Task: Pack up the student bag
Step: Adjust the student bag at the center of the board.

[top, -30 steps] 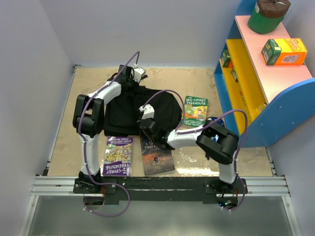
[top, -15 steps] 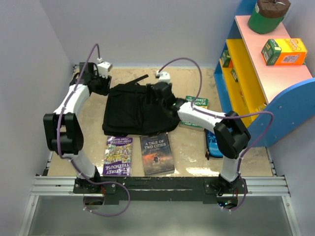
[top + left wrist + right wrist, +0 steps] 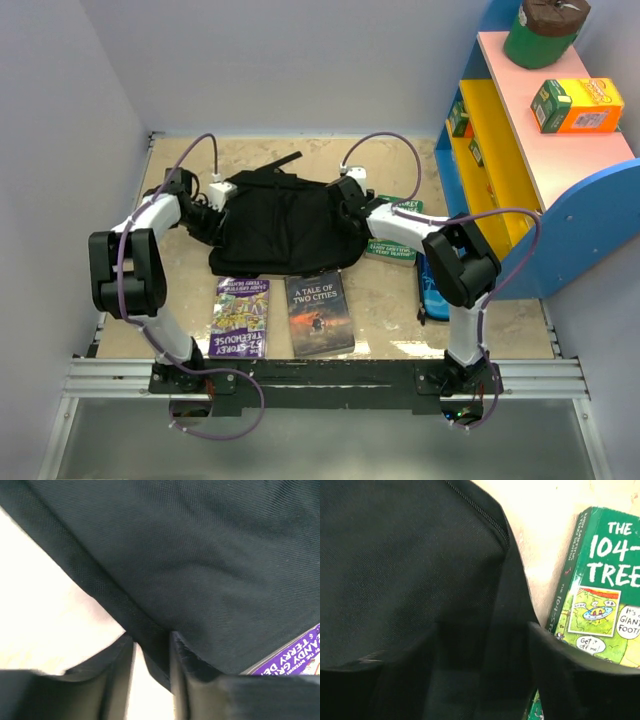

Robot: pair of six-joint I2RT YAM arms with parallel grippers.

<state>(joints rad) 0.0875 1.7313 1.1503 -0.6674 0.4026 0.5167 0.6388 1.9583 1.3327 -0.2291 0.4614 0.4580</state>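
The student bag (image 3: pixel 285 232), a soft black backpack, lies flat in the middle of the table. My left gripper (image 3: pixel 213 205) sits at its left edge. In the left wrist view the left gripper (image 3: pixel 150 680) is open, and the bag's hem (image 3: pixel 155 652) runs between the fingers with a light gap beside it. My right gripper (image 3: pixel 347 200) is at the bag's right edge. Seen from the right wrist, the right gripper (image 3: pixel 480 680) stands wide open over the black fabric (image 3: pixel 410 570) near the zipper (image 3: pixel 480 512).
A purple book (image 3: pixel 240 317) and a dark "A Tale of Two Cities" book (image 3: pixel 319 313) lie in front of the bag. A green Treehouse book (image 3: pixel 398 238) lies right of it, and a blue pencil case (image 3: pixel 428 292) nearer. A blue-yellow shelf (image 3: pixel 520 150) stands at the right.
Both grippers have opened. The left arm moved left and toward the front, to the bag's left edge. The right arm moved from the front to the bag's right edge.
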